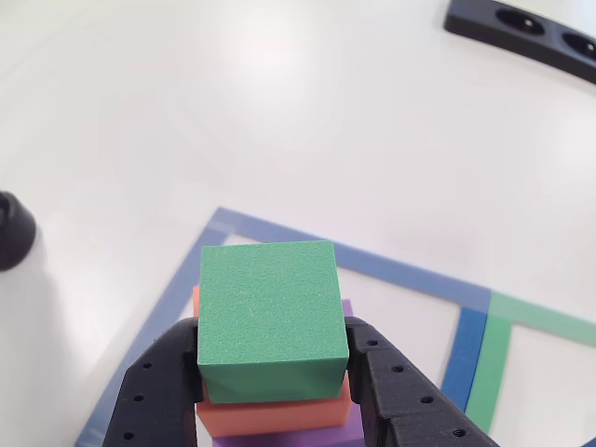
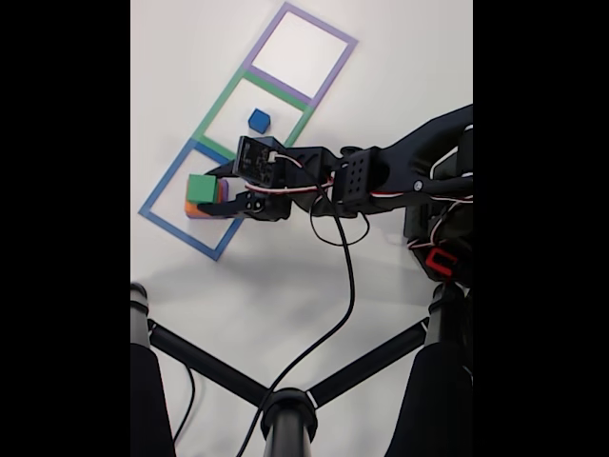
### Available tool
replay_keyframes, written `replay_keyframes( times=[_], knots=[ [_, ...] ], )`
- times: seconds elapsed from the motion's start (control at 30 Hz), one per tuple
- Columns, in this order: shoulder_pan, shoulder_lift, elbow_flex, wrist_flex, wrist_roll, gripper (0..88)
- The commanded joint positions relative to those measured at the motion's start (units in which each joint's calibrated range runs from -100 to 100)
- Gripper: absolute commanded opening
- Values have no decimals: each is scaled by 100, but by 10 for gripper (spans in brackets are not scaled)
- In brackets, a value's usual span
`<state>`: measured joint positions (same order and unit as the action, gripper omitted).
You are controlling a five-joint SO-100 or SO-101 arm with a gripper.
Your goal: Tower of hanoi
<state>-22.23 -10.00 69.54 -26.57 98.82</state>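
In the other view, the green block (image 1: pixel 268 312) sits on the salmon-orange block (image 1: pixel 275 414), which rests on the purple block (image 1: pixel 347 307). This stack stands inside the blue tape square (image 1: pixel 410 275). My gripper (image 1: pixel 270 335) holds the green block, one black finger pressed against each side. The fixed view shows the green block (image 2: pixel 201 188) atop the stack in the blue tape square (image 2: pixel 162 190), with the gripper (image 2: pixel 217 190) reaching in from the right. The small blue cube (image 2: pixel 259 120) lies alone in the green tape square (image 2: pixel 221 105).
A purple tape square (image 2: pixel 333 67) lies beyond the green one. A black part with holes (image 1: pixel 521 33) sits at the far right of the table and a round black object (image 1: pixel 14 233) at the left. Black stand legs (image 2: pixel 285 409) and a cable (image 2: pixel 347 286) cross the near table.
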Motion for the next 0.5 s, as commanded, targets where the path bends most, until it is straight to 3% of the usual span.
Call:
replay_keyframes(
  times=[0.0, 0.47],
  knots=[
    [-76, 63, -271, -221, 118, 49],
    [-69, 415, -334, -601, 118, 124]
  ],
)
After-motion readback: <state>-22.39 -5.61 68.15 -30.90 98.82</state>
